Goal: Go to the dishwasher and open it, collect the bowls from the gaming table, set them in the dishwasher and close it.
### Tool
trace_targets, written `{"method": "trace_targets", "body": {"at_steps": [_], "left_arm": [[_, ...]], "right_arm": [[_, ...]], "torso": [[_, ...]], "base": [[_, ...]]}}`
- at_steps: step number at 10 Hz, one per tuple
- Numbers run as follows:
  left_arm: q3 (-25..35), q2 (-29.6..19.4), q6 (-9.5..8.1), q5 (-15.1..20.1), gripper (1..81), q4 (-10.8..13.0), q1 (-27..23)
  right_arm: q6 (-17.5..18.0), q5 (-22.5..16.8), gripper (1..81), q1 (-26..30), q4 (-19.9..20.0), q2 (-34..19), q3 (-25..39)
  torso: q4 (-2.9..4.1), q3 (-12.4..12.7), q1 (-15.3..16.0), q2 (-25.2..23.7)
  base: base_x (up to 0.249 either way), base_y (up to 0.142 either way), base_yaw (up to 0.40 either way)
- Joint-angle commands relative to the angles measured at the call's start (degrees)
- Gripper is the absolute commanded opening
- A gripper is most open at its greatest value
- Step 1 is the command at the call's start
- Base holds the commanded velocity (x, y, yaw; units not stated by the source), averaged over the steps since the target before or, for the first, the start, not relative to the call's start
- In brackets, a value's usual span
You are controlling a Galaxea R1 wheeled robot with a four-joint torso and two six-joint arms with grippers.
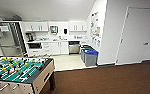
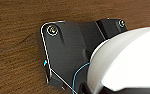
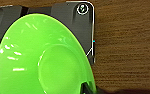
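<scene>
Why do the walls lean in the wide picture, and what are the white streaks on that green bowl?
Head view: a wide-angle lens bends the door and walls, and the far dishwasher is soft. Right wrist view: the streaks on the lime green bowl are glare from lights on glossy plastic.

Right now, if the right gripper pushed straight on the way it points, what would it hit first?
The lime green bowl sits right in front of it, so that comes first. Behind it lies the wood-grain surface; how far off, I cannot judge.

No legible text or signs
</scene>
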Motion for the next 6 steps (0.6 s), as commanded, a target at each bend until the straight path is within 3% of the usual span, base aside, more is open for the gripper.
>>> {"method": "trace_targets", "body": {"at_steps": [1, 6], "left_arm": [[-1.9, -0.4, 0.1, 0.6, 1.0, -0.4, -2.8], [-2.4, 0.0, 0.1, 0.6, 1.0, -0.2, -2.8]], "right_arm": [[-0.3, -2.8, 1.0, 2.5, -0.6, -0.3, -0.5], [-0.3, -2.9, 1.0, 2.8, -1.8, 0.8, -0.5]], "torso": [[0.0, 0.0, 0.0, 0.0], [0.0, 0.0, 0.0, 0.0]], "base": [[0.162, 0.0, 0.0], [0.162, 0.0, 0.0]]}}
